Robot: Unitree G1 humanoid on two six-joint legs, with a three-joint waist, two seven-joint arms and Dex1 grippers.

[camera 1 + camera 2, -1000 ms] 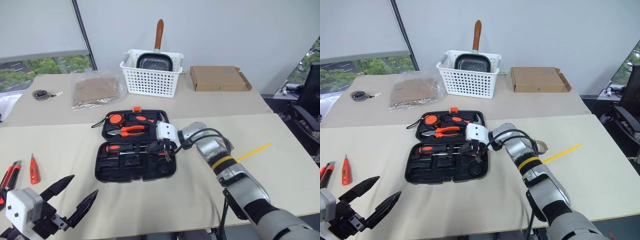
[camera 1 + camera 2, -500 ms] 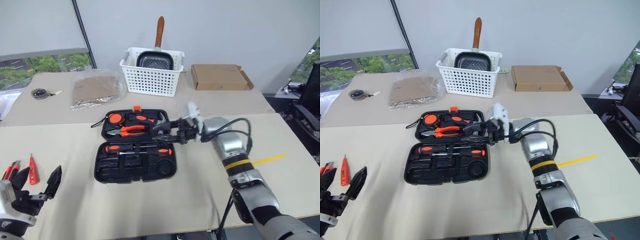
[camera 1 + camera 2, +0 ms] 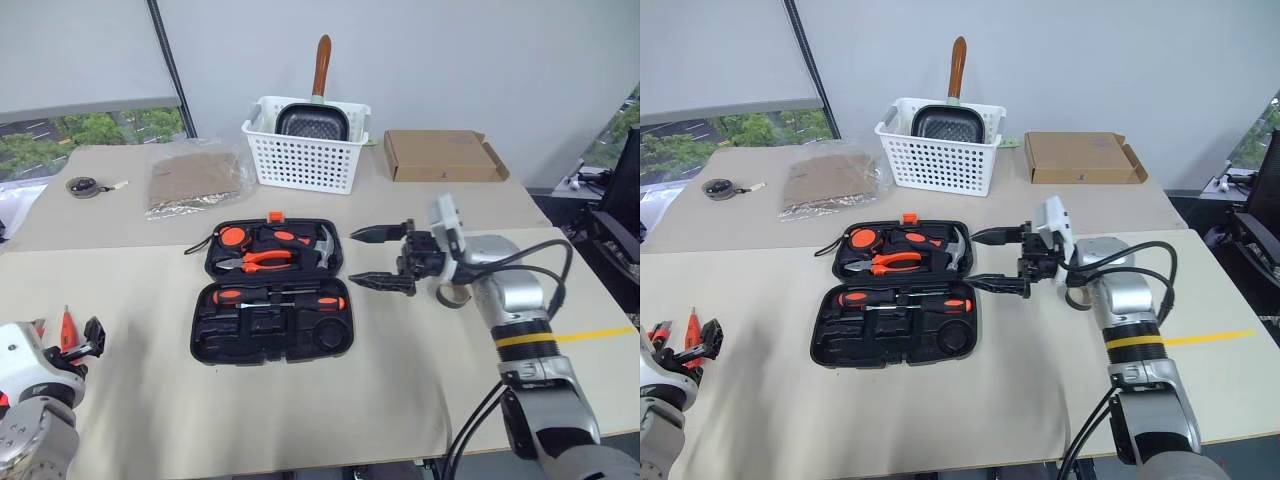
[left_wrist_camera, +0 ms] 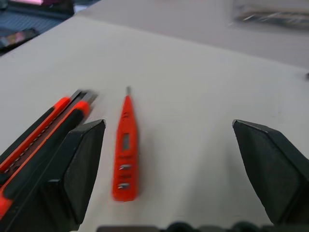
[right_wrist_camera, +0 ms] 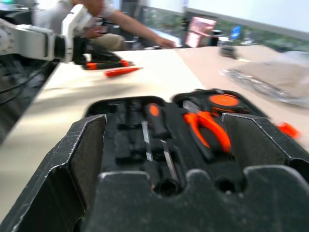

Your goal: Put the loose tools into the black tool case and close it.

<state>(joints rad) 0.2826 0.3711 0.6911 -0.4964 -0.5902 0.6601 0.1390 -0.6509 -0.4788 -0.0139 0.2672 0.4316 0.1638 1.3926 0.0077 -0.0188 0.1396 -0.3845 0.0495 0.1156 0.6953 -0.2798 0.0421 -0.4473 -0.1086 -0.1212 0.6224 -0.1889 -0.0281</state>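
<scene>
The black tool case (image 3: pixel 270 322) lies open in the middle of the table. Two orange-and-black screwdrivers (image 3: pixel 300 299) rest in its near half, pliers and a hammer in the far half. My right gripper (image 3: pixel 380 258) hovers open and empty just right of the case, pointing at it. A grey tape roll (image 3: pixel 452 297) sits on the table behind that wrist. At the near left, my left gripper (image 4: pixel 176 164) is open, with the orange tester screwdriver (image 4: pixel 124 150) lying between its fingers. The red-and-black utility knife (image 4: pixel 43 135) lies beside one finger.
At the back stand a white slotted basket (image 3: pixel 305 150) holding a pan, a cardboard box (image 3: pixel 440 155), a plastic bag (image 3: pixel 195 178) and a tape measure (image 3: pixel 80 187). A yellow strip (image 3: pixel 600 333) marks the table's right. A person (image 5: pixel 96 12) sits beyond the far left table edge.
My right gripper opened, left a screwdriver in the case and drew up and to the right. My left gripper swung left and down toward the tester screwdriver and the knife.
</scene>
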